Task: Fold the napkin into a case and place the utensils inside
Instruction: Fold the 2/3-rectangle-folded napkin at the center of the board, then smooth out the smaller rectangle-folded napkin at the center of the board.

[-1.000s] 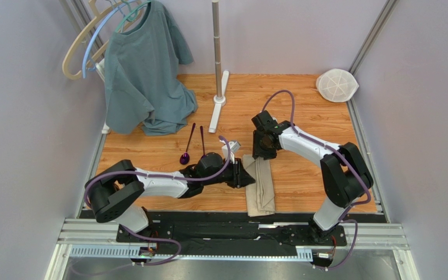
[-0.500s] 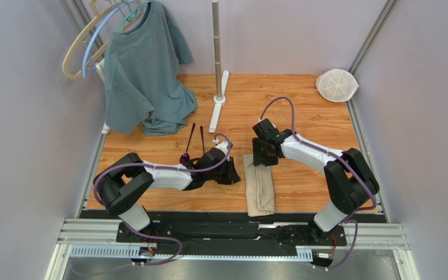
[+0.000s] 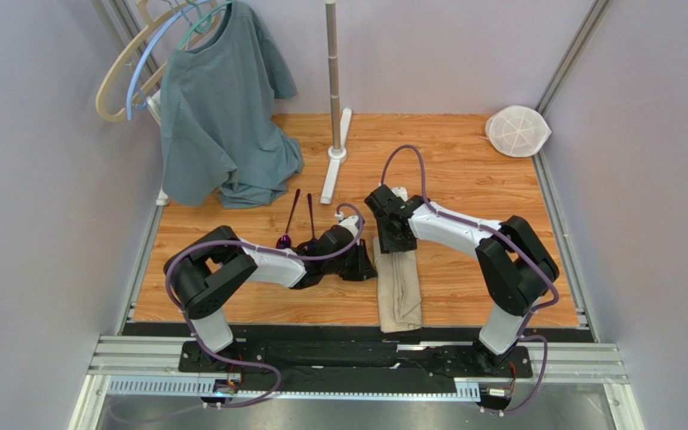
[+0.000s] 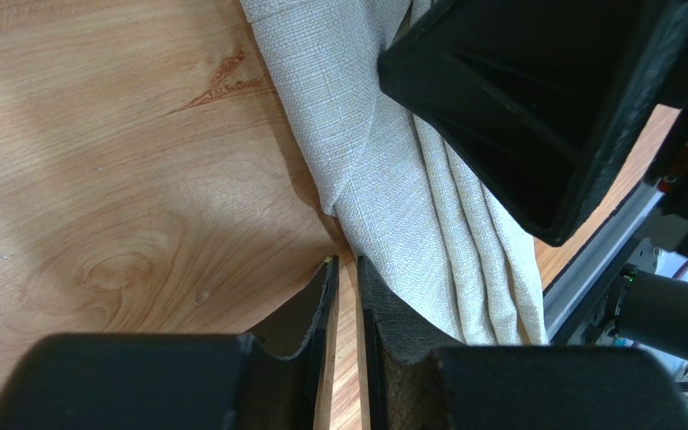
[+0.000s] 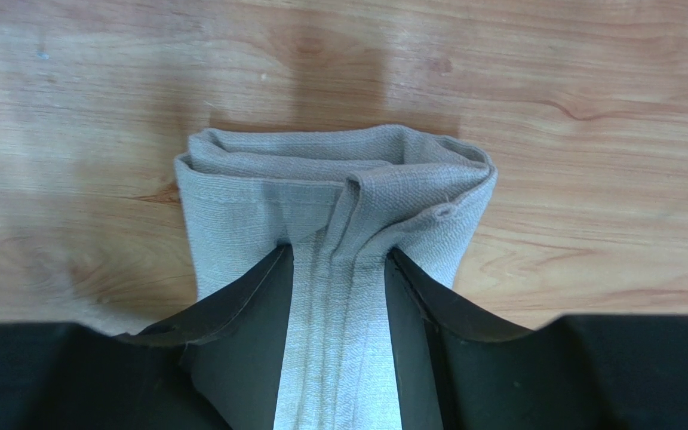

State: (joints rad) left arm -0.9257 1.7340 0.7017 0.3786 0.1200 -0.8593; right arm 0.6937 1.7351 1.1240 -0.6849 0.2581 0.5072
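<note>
I count 2 spoons (image 3: 283,241), 1 folded napkin case (image 3: 399,291), 1 T-shirt (image 3: 222,116), 3 hangers (image 3: 130,90), 1 upright pole (image 3: 331,63) and 1 white mesh disc (image 3: 517,131). I have 2 arms: 1 left pincer (image 4: 346,296), 1 right pincer (image 5: 339,296).

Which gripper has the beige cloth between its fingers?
The right gripper: the far end of the napkin runs between its fingers. The left gripper sits beside it, only wood in its gap.
</note>
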